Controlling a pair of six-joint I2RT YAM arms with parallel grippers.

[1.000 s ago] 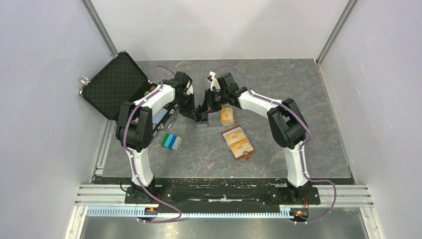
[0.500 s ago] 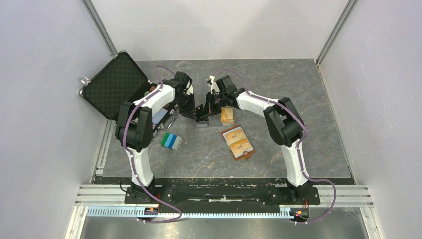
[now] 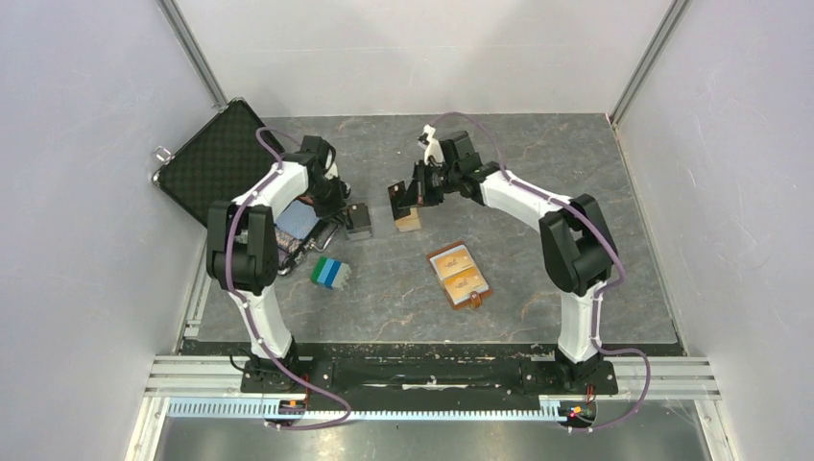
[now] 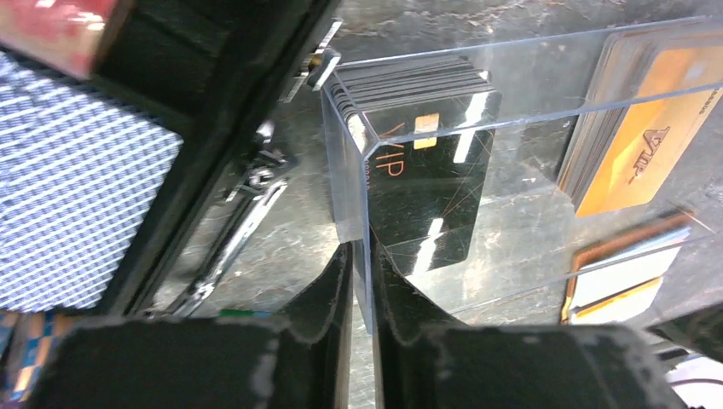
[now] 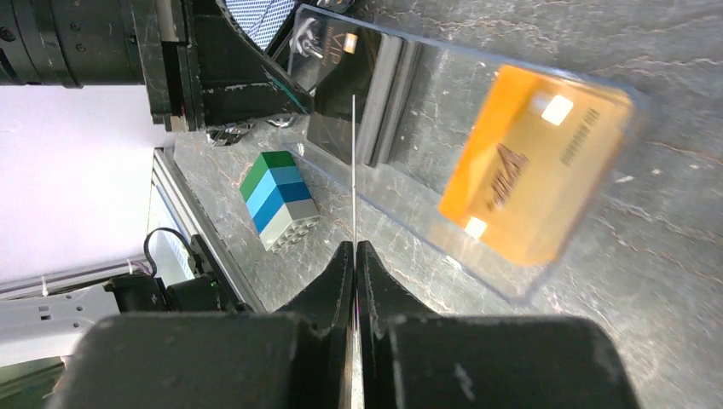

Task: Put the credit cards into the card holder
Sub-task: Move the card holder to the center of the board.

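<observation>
only the wrist views show clear plastic: left gripper point(image 4: 360, 256) clamps a box wall point(image 4: 348, 196) beside black cards point(image 4: 422, 175); right gripper point(image 5: 354, 251) pinches a black card point(image 5: 353, 170) near orange cards point(image 5: 533, 175).

Right gripper point(image 5: 354, 249) pinched tight on a black card, seen edge-on. Behind it a clear tray point(image 5: 435, 102) sits on the grey surface point(image 5: 682, 256). Orange card point(image 5: 533, 166) lies flat in it, dark cards point(image 5: 345, 85) stacked at the other end. Blue-green-white striped block point(image 5: 280, 198) near the tray, not touching.
</observation>
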